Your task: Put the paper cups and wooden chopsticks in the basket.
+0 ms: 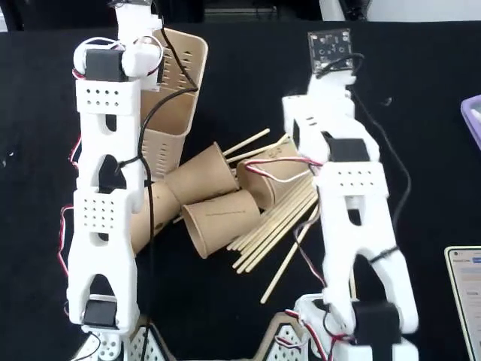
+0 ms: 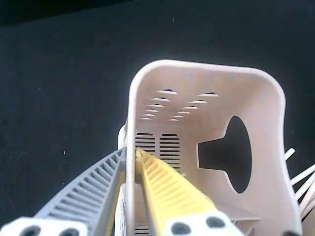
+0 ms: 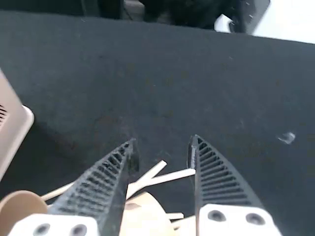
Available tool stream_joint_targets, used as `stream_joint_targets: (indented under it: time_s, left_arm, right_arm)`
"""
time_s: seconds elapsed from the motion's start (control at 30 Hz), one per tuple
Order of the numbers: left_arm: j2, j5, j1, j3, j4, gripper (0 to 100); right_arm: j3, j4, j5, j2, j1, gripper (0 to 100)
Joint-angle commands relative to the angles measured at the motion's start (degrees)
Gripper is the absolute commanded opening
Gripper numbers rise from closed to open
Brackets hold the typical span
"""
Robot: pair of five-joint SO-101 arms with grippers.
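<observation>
Basket (image 2: pixel 206 98) wall sits clenched in left claw (image 2: pixel 130 152); right claw (image 3: pixel 162 141) hangs half open over chopsticks (image 3: pixel 167 176).

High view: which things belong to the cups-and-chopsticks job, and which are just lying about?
Job:
basket, its wall clamped by the left gripper
paper cups, lying on their sides
wooden chopsticks, in a loose pile beside the cups
right gripper, open over cups and chopsticks

Lying about:
purple object, far right
device with lit screen, lower right
</observation>
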Motion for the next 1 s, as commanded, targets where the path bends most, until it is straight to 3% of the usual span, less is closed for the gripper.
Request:
stream_joint_targets:
  time_s: [0.0, 0.23, 0.4, 0.6, 0.8, 0.97]
  left_arm:
    - [-1.05, -0.62, 2.51, -0.13, 1.93, 3]
    - [-1.58, -3.52, 7.69, -0.57, 3.52, 3]
    - [-1.58, -4.04, 8.92, -0.57, 3.52, 3]
    - [-1.67, -8.62, 12.88, -0.13, 3.60, 3]
    - [-1.67, -8.53, 14.37, -0.31, 3.60, 3]
    - [-1.67, -8.44, 15.52, -0.57, 3.60, 3]
  right_arm:
    - [-9.54, 0.09, -0.44, 5.14, -2.90, 17.4]
    - [-35.47, 13.98, -0.53, 25.63, -3.08, 17.6]
    - [-39.87, 21.80, -2.11, 28.26, -3.52, 17.7]
    - [-27.74, 12.66, -2.11, 18.33, -4.13, 17.4]
    - [-2.51, -9.49, -2.02, 4.00, -7.47, 17.3]
    - [-1.98, -12.57, -2.11, 3.47, -6.77, 17.3]
